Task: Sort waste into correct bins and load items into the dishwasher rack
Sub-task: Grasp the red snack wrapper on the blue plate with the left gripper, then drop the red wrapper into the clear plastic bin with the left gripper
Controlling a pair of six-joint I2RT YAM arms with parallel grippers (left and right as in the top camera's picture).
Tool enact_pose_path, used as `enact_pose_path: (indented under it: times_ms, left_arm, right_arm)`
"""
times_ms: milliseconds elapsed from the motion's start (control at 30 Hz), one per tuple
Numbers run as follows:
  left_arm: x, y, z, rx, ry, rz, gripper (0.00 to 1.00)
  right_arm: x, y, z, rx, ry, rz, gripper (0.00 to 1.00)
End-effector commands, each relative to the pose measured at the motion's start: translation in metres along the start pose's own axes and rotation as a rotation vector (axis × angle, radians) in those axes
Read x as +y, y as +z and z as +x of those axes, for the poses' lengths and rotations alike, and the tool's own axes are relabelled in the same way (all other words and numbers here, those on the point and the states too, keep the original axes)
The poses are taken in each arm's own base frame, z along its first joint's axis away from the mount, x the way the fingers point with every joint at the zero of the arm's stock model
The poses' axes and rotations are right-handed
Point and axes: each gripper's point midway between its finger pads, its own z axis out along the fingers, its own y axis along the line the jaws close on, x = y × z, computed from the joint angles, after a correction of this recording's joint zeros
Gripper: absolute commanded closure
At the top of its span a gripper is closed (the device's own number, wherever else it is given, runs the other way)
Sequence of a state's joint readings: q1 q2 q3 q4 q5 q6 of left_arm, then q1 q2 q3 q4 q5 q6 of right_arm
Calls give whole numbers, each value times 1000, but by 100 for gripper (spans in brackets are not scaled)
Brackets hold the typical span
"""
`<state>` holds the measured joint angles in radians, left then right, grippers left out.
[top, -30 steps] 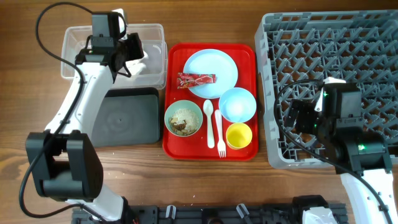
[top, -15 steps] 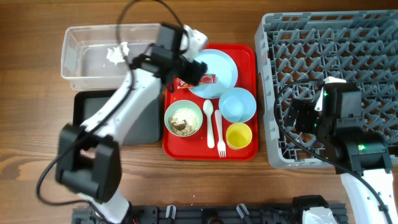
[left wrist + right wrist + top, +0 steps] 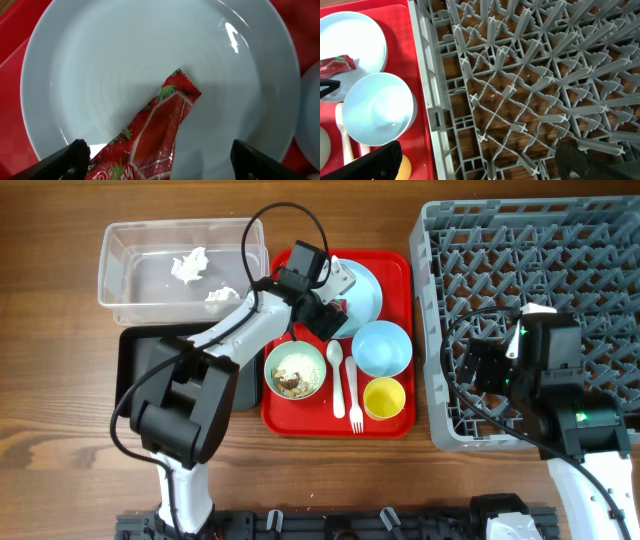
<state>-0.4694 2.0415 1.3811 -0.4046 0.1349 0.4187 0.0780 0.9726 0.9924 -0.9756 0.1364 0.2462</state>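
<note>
My left gripper (image 3: 322,308) is open just above the light blue plate (image 3: 366,290) on the red tray. In the left wrist view its fingers (image 3: 160,161) straddle the red snack wrapper (image 3: 160,132), which lies on the plate (image 3: 115,70). My right gripper (image 3: 478,366) is open and empty over the left part of the grey dishwasher rack (image 3: 560,270), as its wrist view (image 3: 480,160) shows. The pale green bowl (image 3: 295,370) holds food scraps. The blue bowl (image 3: 381,347), yellow cup (image 3: 383,398), spoon (image 3: 335,375) and fork (image 3: 354,395) sit on the tray. White tissue (image 3: 188,267) lies in the clear tub (image 3: 130,290).
The black tray (image 3: 195,375) lies in front of the clear tub, left of the red tray (image 3: 300,420). The left arm stretches from the table's front edge over the black tray. The rack's wall (image 3: 427,100) stands right beside the red tray.
My left arm has swung from over the clear tub to the plate on the red tray. Tissue now shows in the tub. The right arm has not moved.
</note>
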Motion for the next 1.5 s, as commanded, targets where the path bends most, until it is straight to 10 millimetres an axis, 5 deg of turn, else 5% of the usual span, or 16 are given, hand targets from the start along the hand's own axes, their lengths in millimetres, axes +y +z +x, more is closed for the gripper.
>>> enact_pose_path:
  times_ms: [0, 67, 200, 367, 467, 600, 833, 933, 1167, 1200, 1267, 1333, 1467]
  left_arm:
    - [8, 13, 8, 32, 19, -33, 9]
    - [9, 17, 11, 41, 18, -37, 13]
    - [8, 18, 13, 50, 16, -33, 37]
    - [12, 17, 14, 57, 17, -57, 89]
    - [18, 10, 11, 52, 11, -93, 96]
    - [21, -17, -10, -16, -71, -115, 96]
    - [58, -113, -50, -231, -298, -215, 96]
    - [107, -144, -36, -273, -477, -333, 96]
    - [199, -152, 39, -264, -904, -441, 92]
    - [206, -148, 47, -255, -926, -440, 85]
    - [212, -145, 57, -241, -947, -434, 85]
    - [215, -146, 57, -248, -949, -439, 48]
    - [217, -165, 45, -305, -935, -450, 42]
  right_arm:
    - [-2, -6, -9, -30, 17, 12, 0]
    - [-2, -6, -9, -30, 17, 12, 0]
    - [-2, -6, -9, -30, 16, 12, 0]
    - [-2, -6, -9, -30, 17, 12, 0]
    - [-2, -6, -9, -30, 16, 12, 0]
    - [-2, -6, -9, -30, 17, 12, 0]
    - [-2, -6, -9, -30, 16, 12, 0]
    - [-2, -6, -9, -30, 17, 12, 0]
    - [-1, -6, -9, -30, 17, 12, 0]
    - [-1, -6, -9, -30, 17, 12, 0]
    - [-1, -6, -9, -30, 17, 12, 0]
    - [-1, -6, -9, -30, 17, 12, 0]
    - [-1, -6, -9, -30, 17, 12, 0]
